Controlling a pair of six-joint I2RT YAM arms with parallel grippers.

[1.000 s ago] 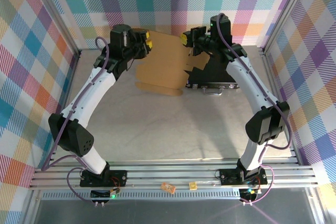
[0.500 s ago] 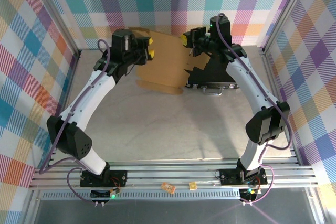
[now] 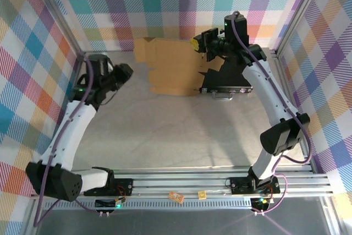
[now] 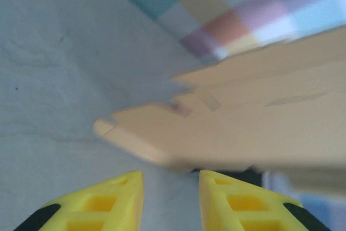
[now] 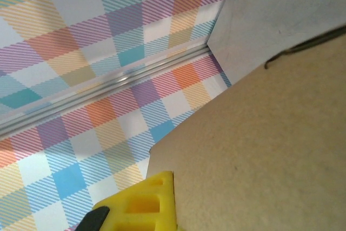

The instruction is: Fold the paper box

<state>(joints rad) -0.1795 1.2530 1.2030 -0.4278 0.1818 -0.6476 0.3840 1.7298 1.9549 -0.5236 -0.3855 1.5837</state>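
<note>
The right tool [image 3: 197,43] is clamped shut on the right edge of the paper box [image 3: 170,67]. Its wrist camera shows one yellow finger [image 5: 141,201] pressed against the brown face of the sheet [image 5: 259,160], and the other finger is hidden behind the cardboard. The paper box is a flat die-cut sheet rather than a formed box and holds nothing. It is at the far middle of the desk [image 3: 165,130], tilted, with its upper edge towards the checked back wall [image 3: 165,4] and its lower edge down by the desk surface. Part of its right side is covered by the right tool and arm. Just to the right lies a black case [image 3: 228,78], mostly hidden under the right arm, with a handle on its near edge. Its contents cannot be seen. The left tool [image 3: 124,71] is a short way from the sheet at the left of the desk. In its wrist view its two yellow fingers [image 4: 116,201] stand apart with nothing between them. Beyond them the sheet [image 4: 259,117] is blurred, and a dark shape under its edge is too soft to identify. Two small tan items [image 3: 176,196] on the front rail are too small to make out.
</note>
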